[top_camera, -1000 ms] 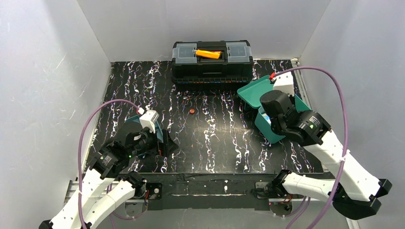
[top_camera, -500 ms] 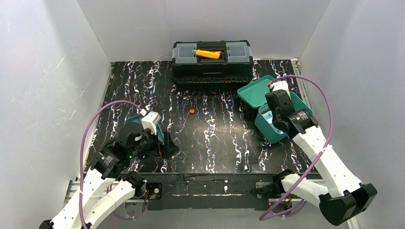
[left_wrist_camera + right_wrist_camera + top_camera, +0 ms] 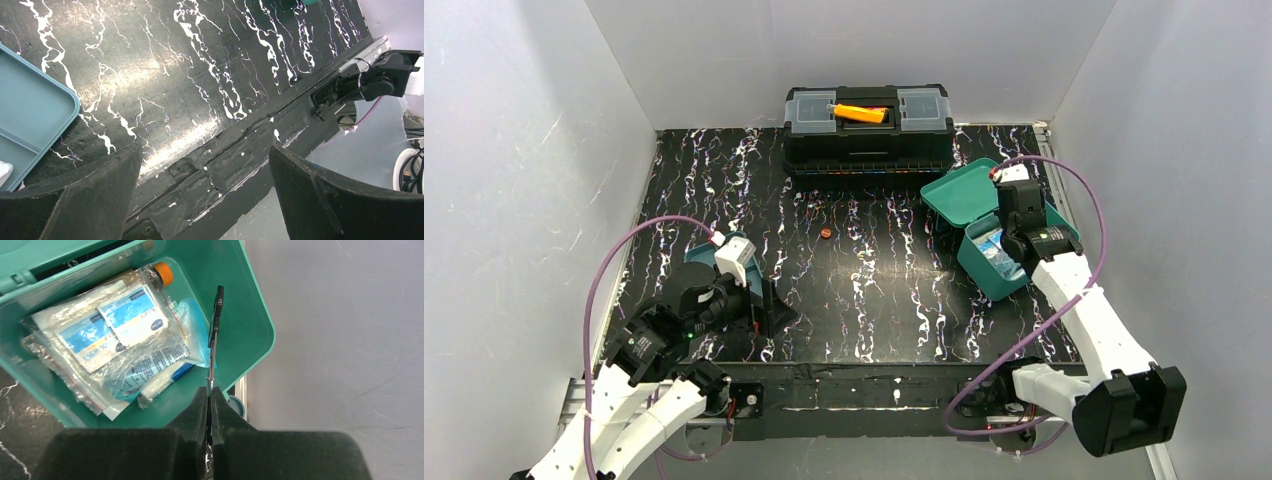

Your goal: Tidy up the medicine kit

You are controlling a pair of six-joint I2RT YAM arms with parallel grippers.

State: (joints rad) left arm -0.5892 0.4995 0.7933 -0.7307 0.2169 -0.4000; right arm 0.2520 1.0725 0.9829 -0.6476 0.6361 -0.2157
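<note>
The teal-green medicine kit point(image 3: 984, 280) stands open at the right of the mat, its lid point(image 3: 959, 192) folded back toward the left. In the right wrist view the kit point(image 3: 250, 315) holds a clear bag of blue-and-white sachets point(image 3: 110, 325) and an orange-capped vial point(image 3: 162, 272). My right gripper point(image 3: 210, 390) is shut on a thin flat item point(image 3: 215, 325) seen edge-on, held over the kit's right side. My left gripper point(image 3: 204, 150) is open and empty above the table's near edge. A darker teal divided tray point(image 3: 30, 110) lies just beside it, partly hidden under the left arm point(image 3: 702, 252).
A black toolbox point(image 3: 867, 130) with an orange tool on top stands at the back middle. A small red-brown item point(image 3: 825, 234) lies on the mat near the centre. A blue-grey round cap point(image 3: 236, 405) shows by the kit's outer corner. White walls close in on three sides.
My right arm has mainly come down, and its wrist is still over the open kit. The left arm has barely shifted.
</note>
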